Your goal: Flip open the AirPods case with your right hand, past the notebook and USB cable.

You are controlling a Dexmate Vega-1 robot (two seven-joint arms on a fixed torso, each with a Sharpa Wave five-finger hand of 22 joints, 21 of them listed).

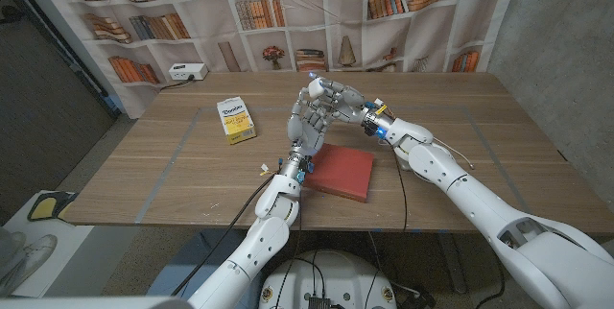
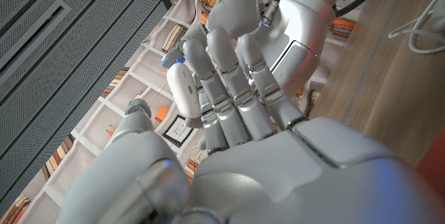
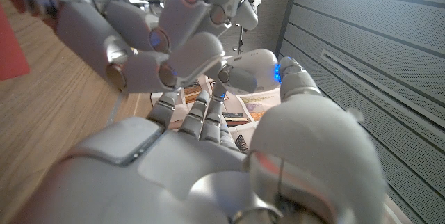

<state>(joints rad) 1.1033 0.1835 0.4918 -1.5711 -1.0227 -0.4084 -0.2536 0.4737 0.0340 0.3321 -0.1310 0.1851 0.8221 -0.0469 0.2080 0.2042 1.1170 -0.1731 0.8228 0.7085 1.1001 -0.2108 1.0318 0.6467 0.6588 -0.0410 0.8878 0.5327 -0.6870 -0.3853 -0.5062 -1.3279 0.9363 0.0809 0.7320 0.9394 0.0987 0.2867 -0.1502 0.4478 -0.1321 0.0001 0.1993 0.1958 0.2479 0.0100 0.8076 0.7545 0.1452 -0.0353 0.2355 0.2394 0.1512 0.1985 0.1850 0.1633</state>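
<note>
Gripping a small white rounded AirPods case [image 2: 182,88] (glossy), right hand fingers; left hand fingers touching it

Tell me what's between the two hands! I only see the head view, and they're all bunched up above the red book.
Observer: In the left wrist view, a small white case sits against the left hand, but the other hand seems to grip it.
Operator: Is its lid open?
Observer: It looks like one smooth rounded shape there, with no lid standing up.
Operator: Where's the other hand?
Observer: The right hand is close behind the case, fingers curled toward it.
</note>
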